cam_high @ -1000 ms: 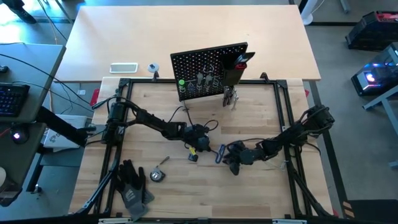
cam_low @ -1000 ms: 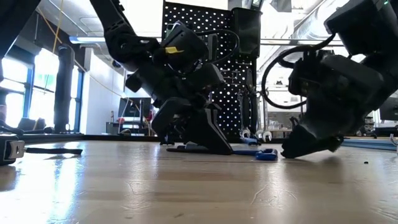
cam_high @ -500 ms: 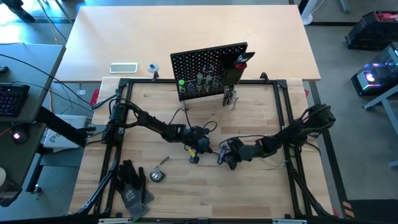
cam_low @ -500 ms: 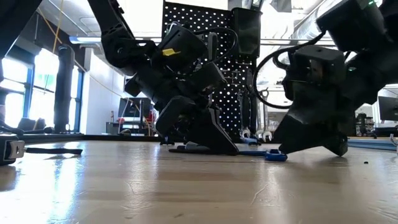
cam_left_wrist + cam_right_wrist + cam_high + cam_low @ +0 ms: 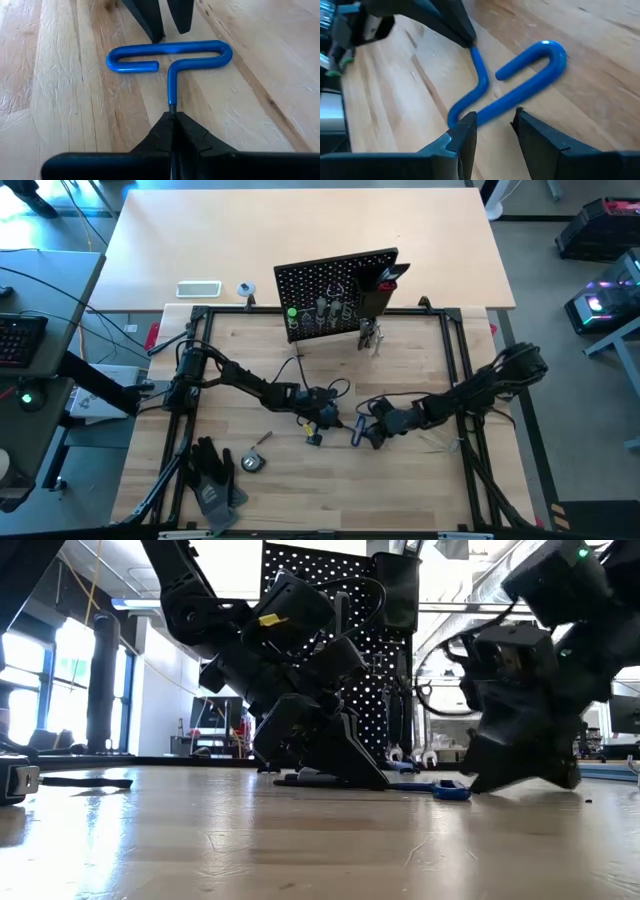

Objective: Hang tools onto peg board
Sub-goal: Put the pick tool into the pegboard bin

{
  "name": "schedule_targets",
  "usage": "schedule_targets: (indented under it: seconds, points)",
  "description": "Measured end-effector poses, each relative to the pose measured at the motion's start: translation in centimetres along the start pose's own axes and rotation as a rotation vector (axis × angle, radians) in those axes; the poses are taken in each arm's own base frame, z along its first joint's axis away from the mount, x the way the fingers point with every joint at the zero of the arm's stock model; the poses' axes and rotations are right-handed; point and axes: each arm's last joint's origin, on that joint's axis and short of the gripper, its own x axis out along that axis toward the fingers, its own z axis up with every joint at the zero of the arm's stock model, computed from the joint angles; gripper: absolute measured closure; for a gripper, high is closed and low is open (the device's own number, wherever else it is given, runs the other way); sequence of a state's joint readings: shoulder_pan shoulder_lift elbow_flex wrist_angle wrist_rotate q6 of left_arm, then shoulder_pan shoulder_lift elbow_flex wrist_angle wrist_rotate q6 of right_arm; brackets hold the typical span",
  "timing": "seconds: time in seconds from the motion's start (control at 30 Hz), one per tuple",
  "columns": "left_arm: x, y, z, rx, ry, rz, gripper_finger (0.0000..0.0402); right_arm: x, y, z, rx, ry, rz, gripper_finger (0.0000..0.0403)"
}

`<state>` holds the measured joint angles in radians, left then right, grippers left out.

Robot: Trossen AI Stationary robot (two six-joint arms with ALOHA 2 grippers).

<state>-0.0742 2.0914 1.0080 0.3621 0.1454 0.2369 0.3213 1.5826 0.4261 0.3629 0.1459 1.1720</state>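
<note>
A hex key with a blue T-handle [image 5: 170, 52] lies mid-table, handle flat on the wood [image 5: 355, 428]. My left gripper [image 5: 172, 119] is shut on its bare shaft. My right gripper [image 5: 492, 122] stands open at the handle's far side from the left one, fingertips just over the blue bar [image 5: 520, 85]. The black peg board [image 5: 338, 292] stands upright at the table's far edge, with several tools hanging on it and a black box bin [image 5: 378, 290]. My left gripper pinches the hex key's thin metal shaft [image 5: 171, 107] between its two fingertips, just below the blue stem. The fingers come slanting down from the table's left, along the shaft. The handle rests on the table. Whether my right gripper's finger [image 5: 466, 125] touches the handle, I cannot tell.
Black work gloves [image 5: 213, 475] and a small tool [image 5: 256, 458] lie near the front left. A white flat device [image 5: 198, 288] lies behind the peg board on the left. Wrenches [image 5: 370, 335] hang by the board's right foot. Bare wood lies around the key.
My right gripper has rolled its wrist and come a little closer to the hex key's handle, staying open. The handle has slid slightly along the table toward the right with my left gripper, which has stayed shut.
</note>
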Motion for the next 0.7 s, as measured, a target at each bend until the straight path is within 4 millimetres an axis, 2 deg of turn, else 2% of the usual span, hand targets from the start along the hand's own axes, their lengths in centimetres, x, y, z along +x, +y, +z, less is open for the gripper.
schedule_targets:
  seconds: [0.23,0.43,0.7]
  points:
    - [0.0,0.0,0.1,-0.021,-0.008,0.002,0.0401,-0.2,-0.2,0.0,-0.001,0.016,-0.047,0.0265]
    - [0.1,0.0,0.5,-0.051,-0.062,0.005,0.0401,0.8,-0.5,0.2,0.009,0.02,-0.083,0.0265]
    - [2.4,0.0,0.8,-0.097,-0.041,-0.026,0.0401,1.7,0.8,1.2,-0.062,0.025,-0.134,0.0265]
